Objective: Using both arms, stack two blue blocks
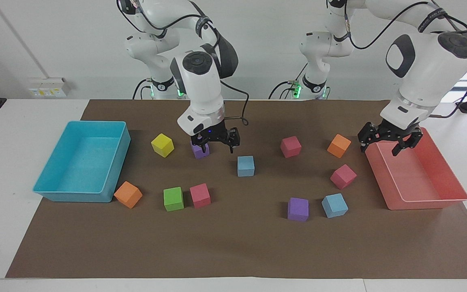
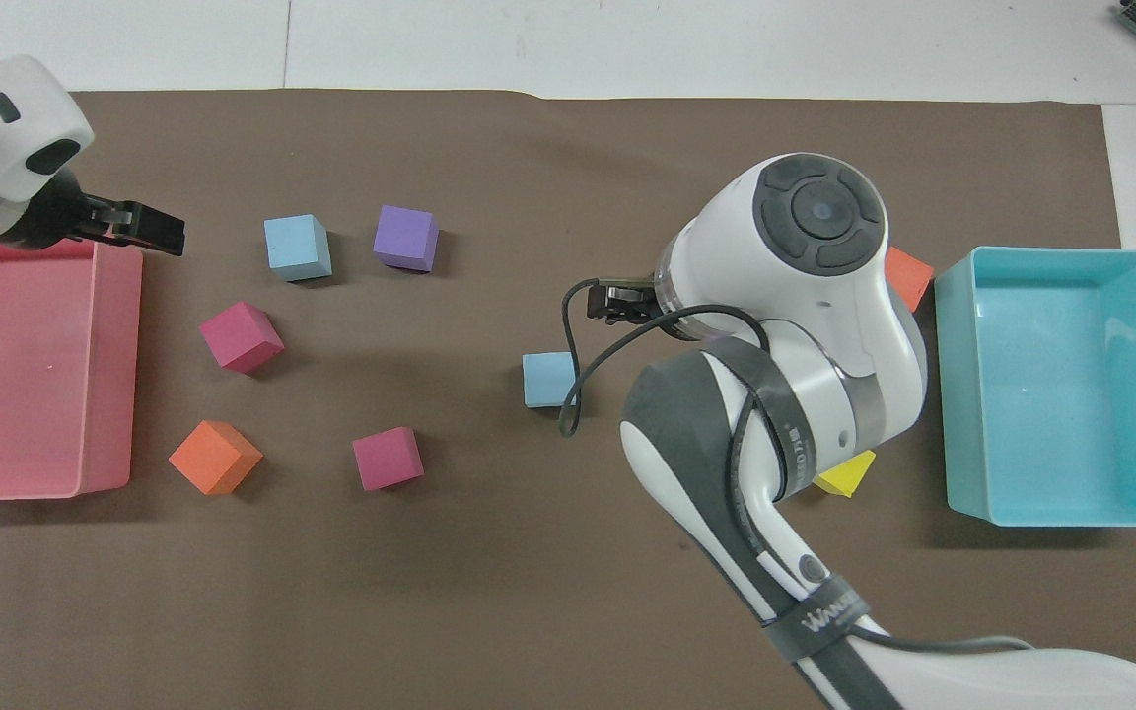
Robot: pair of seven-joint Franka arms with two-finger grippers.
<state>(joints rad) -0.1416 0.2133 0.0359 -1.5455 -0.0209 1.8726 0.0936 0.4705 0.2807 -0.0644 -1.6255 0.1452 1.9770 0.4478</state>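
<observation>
Facing view: right tool (image 1: 215, 140) open, empty, raised over a purple cube (image 1: 200, 151), one blue block (image 1: 245, 166) mid-worktop, likely as stack base; left tool (image 1: 390, 139) open, empty, over pink tray's (image 1: 432, 201) rim. Overhead view: second blue block (image 2: 297, 248) beside another purple cube (image 2: 406, 238), probably next to fetch.

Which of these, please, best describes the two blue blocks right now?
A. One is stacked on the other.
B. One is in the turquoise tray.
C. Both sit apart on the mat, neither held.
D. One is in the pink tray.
C: one blue block lies mid-mat, the other blue block beside a purple cube; no pincer holds either.
</observation>
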